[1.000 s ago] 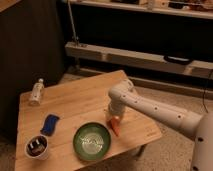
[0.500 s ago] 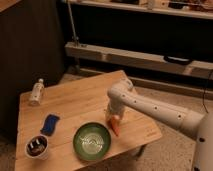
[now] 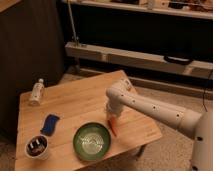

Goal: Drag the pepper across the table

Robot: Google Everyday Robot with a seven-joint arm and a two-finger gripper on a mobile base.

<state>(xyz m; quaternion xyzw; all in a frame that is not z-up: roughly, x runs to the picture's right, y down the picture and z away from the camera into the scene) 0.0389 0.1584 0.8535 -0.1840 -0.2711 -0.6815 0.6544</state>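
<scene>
The pepper [image 3: 113, 128] lies on the table [image 3: 75, 107], just beside the green bowl [image 3: 79, 145] on the view's right of its rim. Its upper end is hidden under the gripper [image 3: 112, 117], which comes down onto it from above. Whether the gripper is clamped on the pepper cannot be told. A blue sponge [image 3: 49, 124] lies up-left of the bowl, a white cup [image 3: 37, 147] with dark, unclear contents lies left of it, and a pale bottle [image 3: 36, 92] lies farther up-left. The arm [image 3: 160, 111] is cut off at the right edge.

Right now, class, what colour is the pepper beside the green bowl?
The pepper is orange-red, seen in the camera view; the gripper is at its upper end.
</scene>
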